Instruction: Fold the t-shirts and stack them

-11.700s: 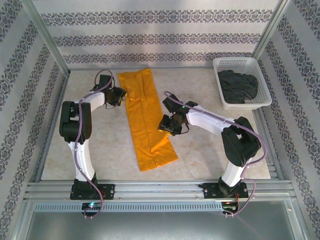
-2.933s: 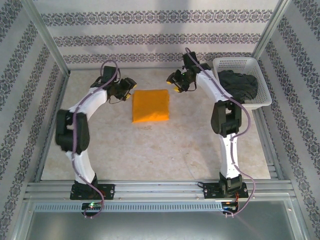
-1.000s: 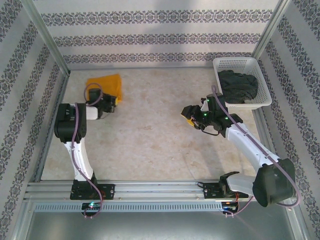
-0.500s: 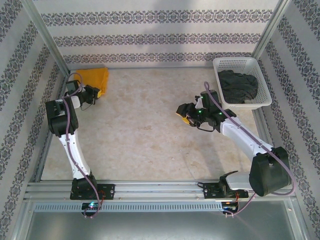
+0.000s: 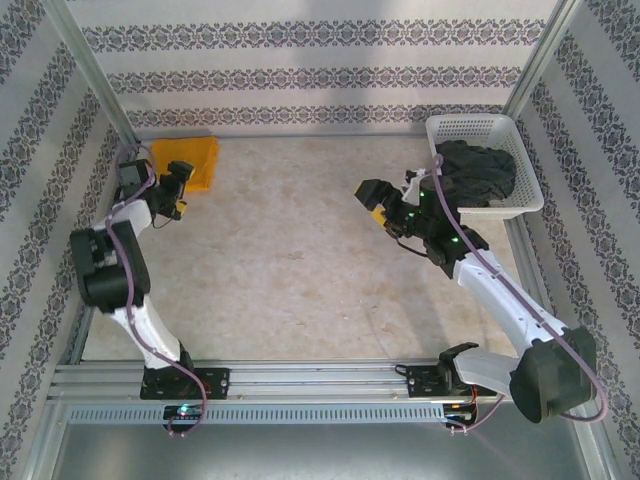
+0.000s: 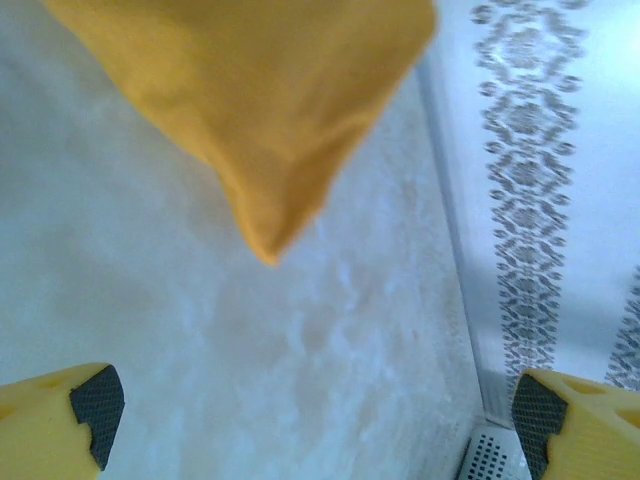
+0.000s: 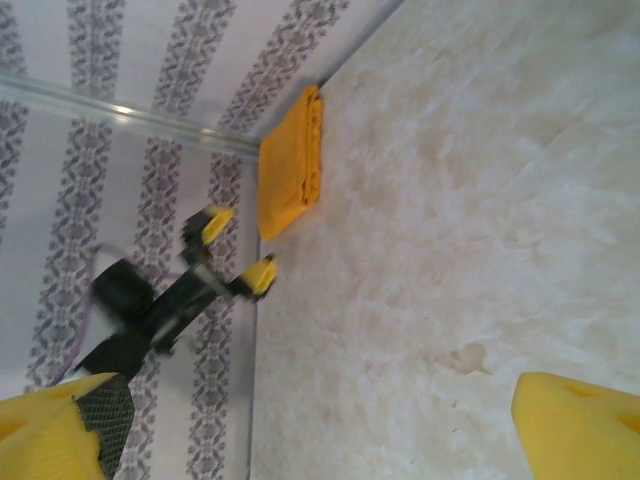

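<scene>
From above, the folded orange shirt (image 5: 192, 160) lies in the 10 o'clock corner of the surface (image 5: 290, 270), I'd guess to keep the middle free. The left hand (image 5: 177, 190) hovers at its 6 o'clock, spread wide, empty. The grey shirt (image 5: 478, 172) sits crumpled in the basket (image 5: 470, 122) at 2 o'clock; the right hand (image 5: 372, 202), agape and empty, is nearby. From the left wrist, an orange corner lies beyond both pads (image 6: 95, 400). From the right wrist, the surface reads as pale mottled stone under patterned wallpaper (image 7: 90, 120).

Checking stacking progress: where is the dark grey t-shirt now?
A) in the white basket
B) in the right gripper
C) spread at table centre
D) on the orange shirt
A: the grey t-shirt lies crumpled inside the white basket, apart from the orange t-shirt.
</scene>
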### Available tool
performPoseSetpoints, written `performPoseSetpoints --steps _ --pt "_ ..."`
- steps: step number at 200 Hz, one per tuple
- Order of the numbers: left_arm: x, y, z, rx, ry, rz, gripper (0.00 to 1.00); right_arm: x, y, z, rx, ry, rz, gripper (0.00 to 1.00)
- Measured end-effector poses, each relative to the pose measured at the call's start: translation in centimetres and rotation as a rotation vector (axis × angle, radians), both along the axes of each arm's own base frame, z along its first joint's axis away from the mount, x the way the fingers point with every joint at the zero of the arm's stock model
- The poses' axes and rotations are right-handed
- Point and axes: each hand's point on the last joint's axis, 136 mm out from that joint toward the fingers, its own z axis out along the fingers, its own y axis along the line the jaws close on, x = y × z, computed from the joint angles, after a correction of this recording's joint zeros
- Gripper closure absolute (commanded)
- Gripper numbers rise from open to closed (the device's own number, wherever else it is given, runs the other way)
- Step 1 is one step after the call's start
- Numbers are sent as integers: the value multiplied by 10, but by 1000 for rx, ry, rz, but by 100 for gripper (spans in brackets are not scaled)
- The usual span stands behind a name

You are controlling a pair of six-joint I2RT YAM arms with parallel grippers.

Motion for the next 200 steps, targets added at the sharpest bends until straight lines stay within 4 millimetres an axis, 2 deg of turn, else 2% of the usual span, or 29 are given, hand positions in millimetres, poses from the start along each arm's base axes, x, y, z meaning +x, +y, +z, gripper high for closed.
performPoseSetpoints --steps 14,29,44,60,68,80,93,104,112,125,140,166,186,200 --pt "-21 -20 31 72 -34 0 0 0 -24 -4 -59 15 -79 2" --pt "-51 -51 62 204 -64 -3 0 -3 -52 -3 -156 8 -170 2" --pt "-86 -82 86 381 -86 18 0 -6 -84 0 -293 -2 -281 2" --pt "-118 -104 100 581 -137 6 0 -6 -117 2 -469 -41 -392 2" --pt "-128 -102 95 687 -141 -6 0 -5 -131 -3 -557 -67 -430 2" --pt "-140 -83 72 878 -116 -19 0 -5 -150 -25 -705 -116 -467 2" --pt "-152 -64 33 1040 -36 -62 0 -11 -167 -70 -870 -114 -462 2" --pt "-164 -52 -7 1121 45 -128 0 -19 -178 -115 -998 -64 -421 2" --pt "-173 -41 -29 1155 96 -154 0 -26 -184 -142 -1075 -18 -377 2" --pt "-181 -26 -53 1180 150 -168 0 -27 -189 -165 -1148 13 -326 2" --pt "-173 -14 -66 1173 169 -162 0 -15 -191 -172 -1171 -30 -327 2" --pt "-143 -5 -73 1141 110 -137 0 13 -196 -168 -1161 -127 -357 2" --pt "-116 -5 -67 1138 21 -146 0 33 -204 -165 -1152 -179 -379 2" --pt "-105 -9 -62 1140 -49 -158 0 43 -209 -162 -1127 -223 -402 2"
